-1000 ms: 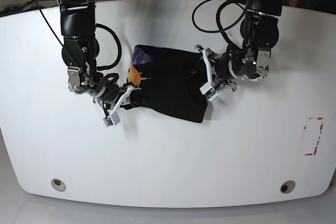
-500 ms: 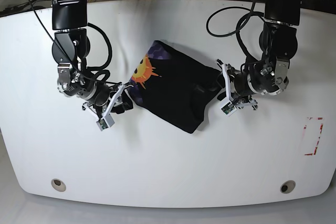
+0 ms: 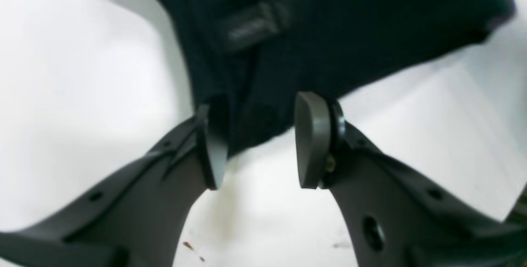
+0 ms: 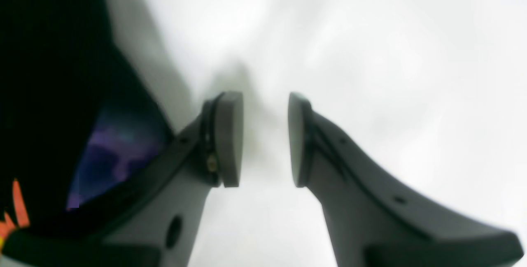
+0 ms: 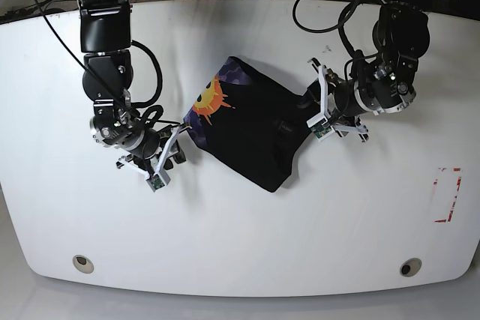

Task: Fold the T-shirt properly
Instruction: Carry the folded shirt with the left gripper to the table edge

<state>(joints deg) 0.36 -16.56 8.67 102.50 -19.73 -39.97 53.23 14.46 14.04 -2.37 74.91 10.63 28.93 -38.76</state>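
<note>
The black T-shirt (image 5: 255, 136) lies as a folded, slanted bundle in the middle of the white table, its orange sun and purple graphic (image 5: 211, 99) facing up at its upper left. My left gripper (image 5: 316, 118) is at the shirt's right edge. In the left wrist view it (image 3: 261, 143) is open, its fingers straddling a corner of the black cloth (image 3: 329, 20) without pinching it. My right gripper (image 5: 160, 171) is just left of the shirt. In the right wrist view it (image 4: 265, 139) is open and empty over bare table, with the shirt (image 4: 49, 73) to its left.
The white table (image 5: 240, 245) has two round holes near its front edge (image 5: 84, 263) (image 5: 409, 267). A red-taped rectangle (image 5: 448, 194) marks the far right. Black cables loop behind both arms at the back of the table.
The shirt has turned and slid a little to the right. The left arm has risen and shifted right beside the shirt's right edge. The right gripper has come off the shirt's left edge.
</note>
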